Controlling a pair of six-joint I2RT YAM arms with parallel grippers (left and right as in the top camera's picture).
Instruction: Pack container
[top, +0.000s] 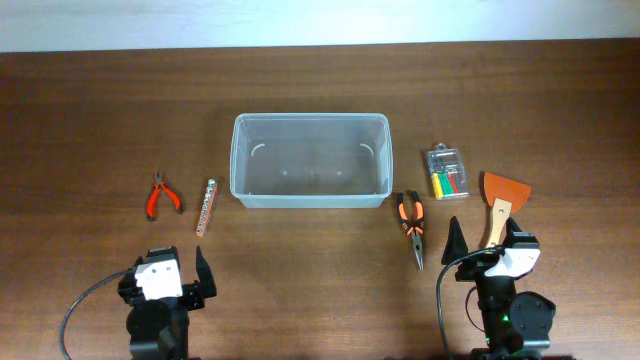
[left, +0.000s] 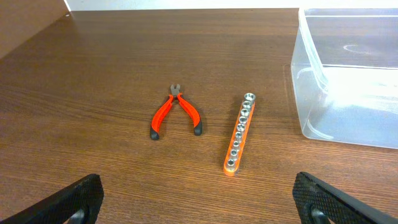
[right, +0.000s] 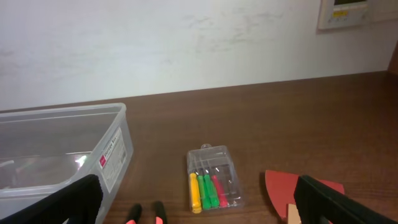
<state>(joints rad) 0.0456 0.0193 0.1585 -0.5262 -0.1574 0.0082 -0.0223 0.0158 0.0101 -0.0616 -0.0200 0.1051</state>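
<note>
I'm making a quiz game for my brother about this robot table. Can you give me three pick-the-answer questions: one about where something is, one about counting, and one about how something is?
1. Where does the socket strip lie?
A. Inside the container
B. Between the small red pliers and the container
C. On top of the pliers

2. How many things lie on the table outside the container?
A. Two
B. Three
C. Five

3. How is the container right now?
A. Empty, with no lid
B. Half full
C. Tipped over

Answers:
1 B: the overhead view shows the strip with the pliers on one side and the container on the other.
2 C: small red pliers, socket strip, long-nose pliers, bit case and scraper.
3 A: its bare floor shows through the open top.
</note>
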